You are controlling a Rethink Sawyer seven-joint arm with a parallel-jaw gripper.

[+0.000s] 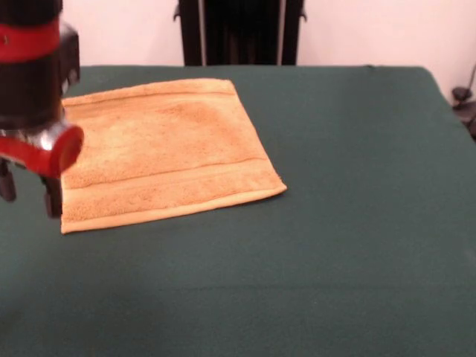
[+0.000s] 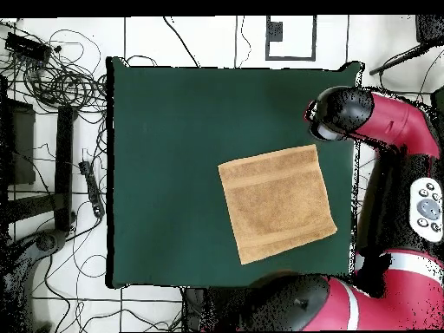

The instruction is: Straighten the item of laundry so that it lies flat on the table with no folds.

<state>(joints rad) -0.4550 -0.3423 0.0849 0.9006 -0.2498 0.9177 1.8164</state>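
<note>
— Where is the terry-cloth towel (image 1: 160, 152) found?
— Spread flat on the green table (image 1: 349, 223), near one edge, woven bands visible at two ends.
— And the gripper (image 1: 30, 190)?
— Held just beside the towel's corner, nothing gripped; two dark fingers (image 1: 52, 197) are seen set apart, so it is judged spread.

Gripper (image 1: 28, 192): front view's left edge cuts it off, only two dark finger tips show below red-black wrist; they are set well apart. Towel (image 1: 160, 152): corner behind gripper hidden in front view. Overhead view: arm (image 2: 364, 117) covers gripper entirely, beside towel's edge (image 2: 316, 165).
</note>
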